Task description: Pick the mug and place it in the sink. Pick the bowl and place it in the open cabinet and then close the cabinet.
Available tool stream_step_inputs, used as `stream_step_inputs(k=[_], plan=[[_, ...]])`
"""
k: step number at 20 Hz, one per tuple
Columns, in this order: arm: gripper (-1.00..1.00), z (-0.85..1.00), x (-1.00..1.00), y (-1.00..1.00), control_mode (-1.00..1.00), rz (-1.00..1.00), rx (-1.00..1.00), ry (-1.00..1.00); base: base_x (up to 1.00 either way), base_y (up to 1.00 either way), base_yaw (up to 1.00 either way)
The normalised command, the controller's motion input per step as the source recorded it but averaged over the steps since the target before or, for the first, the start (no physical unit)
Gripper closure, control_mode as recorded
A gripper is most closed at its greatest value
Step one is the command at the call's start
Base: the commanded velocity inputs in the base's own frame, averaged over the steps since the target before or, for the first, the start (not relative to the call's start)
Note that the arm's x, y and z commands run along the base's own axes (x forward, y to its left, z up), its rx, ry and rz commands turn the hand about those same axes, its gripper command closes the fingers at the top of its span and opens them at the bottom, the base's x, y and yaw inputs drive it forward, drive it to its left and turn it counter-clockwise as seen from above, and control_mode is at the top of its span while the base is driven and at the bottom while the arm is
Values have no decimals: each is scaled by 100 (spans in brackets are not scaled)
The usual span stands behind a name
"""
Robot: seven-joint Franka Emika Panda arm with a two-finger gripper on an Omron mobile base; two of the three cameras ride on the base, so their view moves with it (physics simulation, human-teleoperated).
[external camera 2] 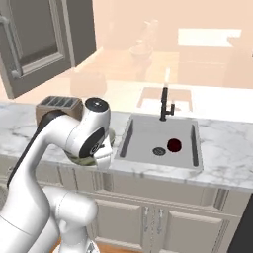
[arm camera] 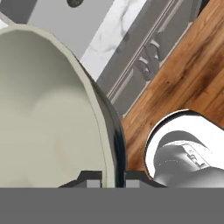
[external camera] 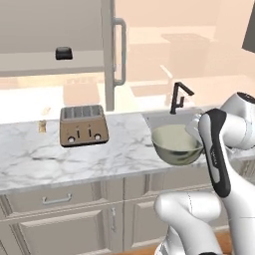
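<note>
Wide cream-grey bowl pinched by its rim between closed fingers (held aloft), open grey-beige cabinet up and away.

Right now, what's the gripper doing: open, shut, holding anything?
Gripper: shut on the rim of the wide round cream-grey bowl, held lifted off the marble counter.

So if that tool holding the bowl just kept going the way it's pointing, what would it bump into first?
Probably the sink. The tool grips the bowl by its rim; beyond the bowl, the hand view shows the grey basin and marble counter. Depth is hard to judge.
</note>
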Motion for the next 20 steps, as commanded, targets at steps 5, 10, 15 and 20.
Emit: stream_step_inputs(k=[5, 10, 15, 20], plan=[[100, 0, 0, 0, 100, 0, 0, 0, -38, 76, 0], [100, 0, 0, 0, 100, 0, 0, 0, -15, 70, 0], [100, 0, 0, 0, 100, 0, 0, 0, 0, 80, 0], [100, 0, 0, 0, 100, 0, 0, 0, 0, 85, 0]])
